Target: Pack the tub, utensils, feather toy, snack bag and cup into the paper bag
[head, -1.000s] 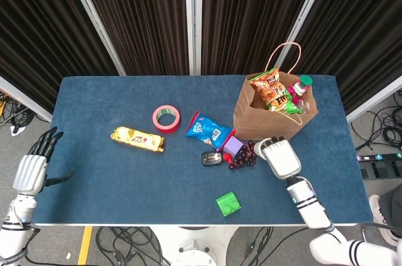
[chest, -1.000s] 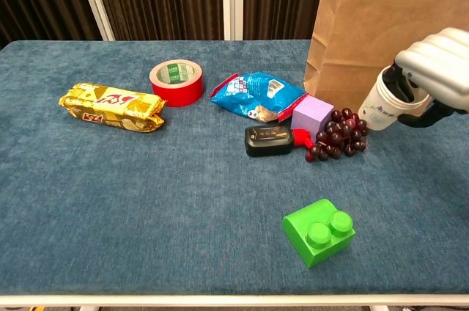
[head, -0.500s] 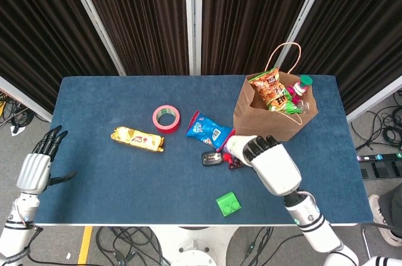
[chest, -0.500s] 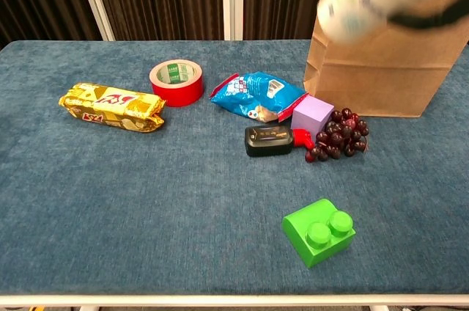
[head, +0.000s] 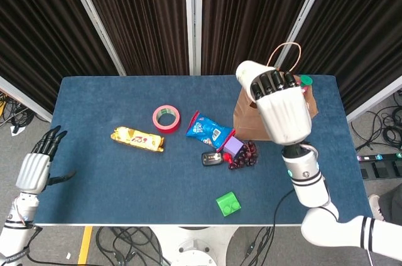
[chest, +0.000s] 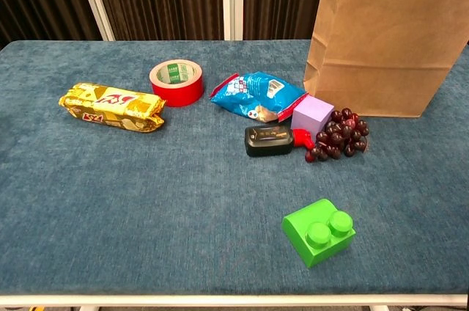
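Over the paper bag (head: 276, 118) now, my right robot hand (head: 276, 93) has lifted the cup (head: 247, 72) off the bench (head: 94, 172), fingers wrapped around it. Only the drop inside remains, I reckon; my left robot hand (head: 34, 169) idles open, empty

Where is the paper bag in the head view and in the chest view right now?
Head view: paper bag at upper right, its top mostly hidden behind the raised right hand.
Chest view: paper bag at upper right, top cut off by the frame.
Shared landmark: the grapes at its base.
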